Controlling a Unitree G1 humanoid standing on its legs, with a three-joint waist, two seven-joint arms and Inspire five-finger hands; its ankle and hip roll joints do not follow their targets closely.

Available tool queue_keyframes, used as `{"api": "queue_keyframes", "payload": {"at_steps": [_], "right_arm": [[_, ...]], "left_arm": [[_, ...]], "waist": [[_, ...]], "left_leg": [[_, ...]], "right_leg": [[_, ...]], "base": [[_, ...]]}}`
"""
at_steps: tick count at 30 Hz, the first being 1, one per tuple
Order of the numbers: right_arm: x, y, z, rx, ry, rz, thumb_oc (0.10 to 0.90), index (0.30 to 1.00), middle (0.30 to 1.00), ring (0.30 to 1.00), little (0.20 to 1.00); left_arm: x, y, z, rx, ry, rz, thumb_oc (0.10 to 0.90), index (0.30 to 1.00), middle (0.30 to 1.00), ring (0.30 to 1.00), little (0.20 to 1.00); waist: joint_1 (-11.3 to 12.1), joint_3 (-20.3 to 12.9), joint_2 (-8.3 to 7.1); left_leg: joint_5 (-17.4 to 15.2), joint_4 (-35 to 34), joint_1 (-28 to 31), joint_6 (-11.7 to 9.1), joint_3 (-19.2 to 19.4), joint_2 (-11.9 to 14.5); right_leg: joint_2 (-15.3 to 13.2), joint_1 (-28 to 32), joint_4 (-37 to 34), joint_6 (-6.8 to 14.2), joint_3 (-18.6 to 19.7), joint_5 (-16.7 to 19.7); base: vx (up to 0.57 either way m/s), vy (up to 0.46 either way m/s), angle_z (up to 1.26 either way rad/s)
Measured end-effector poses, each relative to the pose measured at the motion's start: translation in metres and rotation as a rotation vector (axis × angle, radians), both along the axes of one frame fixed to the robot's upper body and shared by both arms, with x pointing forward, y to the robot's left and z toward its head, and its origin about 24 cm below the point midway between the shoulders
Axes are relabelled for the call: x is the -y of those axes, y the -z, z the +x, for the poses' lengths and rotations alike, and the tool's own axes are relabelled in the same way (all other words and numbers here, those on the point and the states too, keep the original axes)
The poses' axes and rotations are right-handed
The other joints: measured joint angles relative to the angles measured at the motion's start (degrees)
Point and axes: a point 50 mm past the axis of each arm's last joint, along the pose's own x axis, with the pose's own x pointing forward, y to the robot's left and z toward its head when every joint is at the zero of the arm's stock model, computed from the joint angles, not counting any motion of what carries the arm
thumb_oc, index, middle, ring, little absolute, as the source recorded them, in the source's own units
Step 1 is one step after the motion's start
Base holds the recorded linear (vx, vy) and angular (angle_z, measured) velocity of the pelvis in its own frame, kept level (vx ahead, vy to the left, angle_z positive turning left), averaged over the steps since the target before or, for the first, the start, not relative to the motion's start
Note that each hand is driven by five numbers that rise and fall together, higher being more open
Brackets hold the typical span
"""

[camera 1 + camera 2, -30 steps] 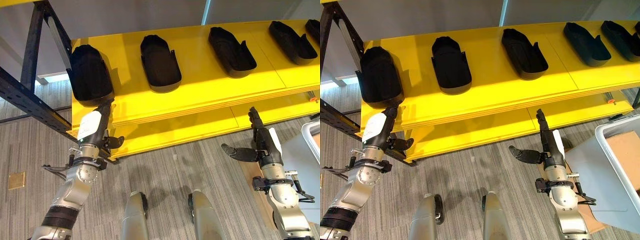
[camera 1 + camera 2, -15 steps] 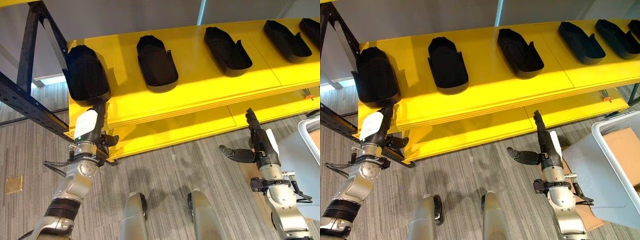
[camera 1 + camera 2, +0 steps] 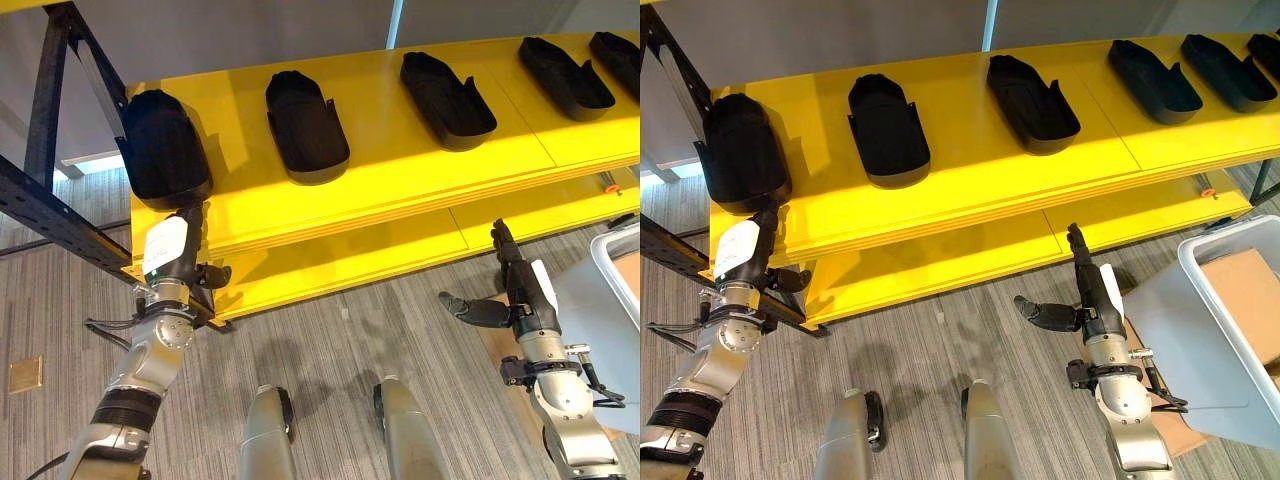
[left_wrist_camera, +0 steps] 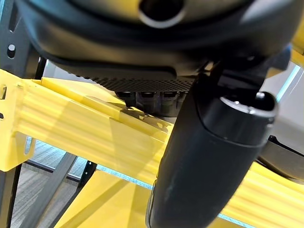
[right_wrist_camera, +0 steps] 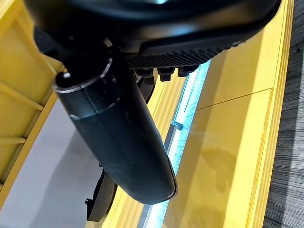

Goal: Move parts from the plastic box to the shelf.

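Six black parts (image 3: 307, 126) lie in a row on the yellow shelf (image 3: 400, 190), the leftmost (image 3: 163, 148) at its end by the black frame (image 3: 45, 205). The left hand (image 3: 172, 250) reaches toward that part, fingers straight, grasping nothing. The right hand (image 3: 520, 285) hangs relaxed and empty beside the grey box (image 3: 1240, 340).

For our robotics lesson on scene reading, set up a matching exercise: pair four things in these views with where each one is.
Things:
1. leftmost part
2. left hand
3. right hand
4. plastic box

Places:
A. over the floor, before the lower shelf
B. far right, on the floor
C. top shelf's left end
D. over the top shelf's left front edge

Pairs: 1-C, 2-D, 3-A, 4-B
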Motion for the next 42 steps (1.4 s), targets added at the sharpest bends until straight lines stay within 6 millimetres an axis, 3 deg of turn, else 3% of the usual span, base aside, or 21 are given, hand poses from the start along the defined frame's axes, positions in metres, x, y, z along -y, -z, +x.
{"api": "queue_keyframes", "payload": {"at_steps": [32, 39, 42], "right_arm": [[0.000, 0.000, 0.000, 0.000, 0.000, -0.001, 0.900, 1.000, 1.000, 1.000, 1.000], [0.001, -0.001, 0.000, 0.002, 0.003, -0.001, 0.900, 1.000, 1.000, 1.000, 1.000], [0.001, -0.001, 0.000, 0.004, 0.006, -0.001, 0.900, 1.000, 1.000, 1.000, 1.000]], "left_arm": [[-0.006, 0.001, -0.001, -0.005, -0.027, -0.002, 0.900, 1.000, 1.000, 1.000, 1.000], [-0.011, 0.000, -0.016, 0.027, -0.042, -0.051, 0.900, 1.000, 1.000, 1.000, 1.000], [-0.014, 0.001, -0.033, 0.045, -0.042, -0.061, 0.900, 1.000, 1.000, 1.000, 1.000]], "waist": [[0.16, 0.00, 0.01], [0.36, 0.03, -0.03], [0.76, 0.05, -0.05]], "left_leg": [[0.00, 0.09, -0.06, -0.01, 0.02, 0.00], [0.02, -0.05, -0.12, -0.05, 0.03, 0.00], [0.03, -0.19, -0.10, -0.07, 0.01, -0.01]], "right_leg": [[0.02, -0.13, 0.20, -0.01, 0.07, -0.01], [0.02, -0.25, 0.26, -0.02, 0.07, -0.02], [0.04, -0.30, 0.27, -0.11, 0.05, -0.08]], "base": [[0.00, 0.000, 0.00], [0.00, 0.000, 0.00], [0.00, 0.000, 0.00]]}}
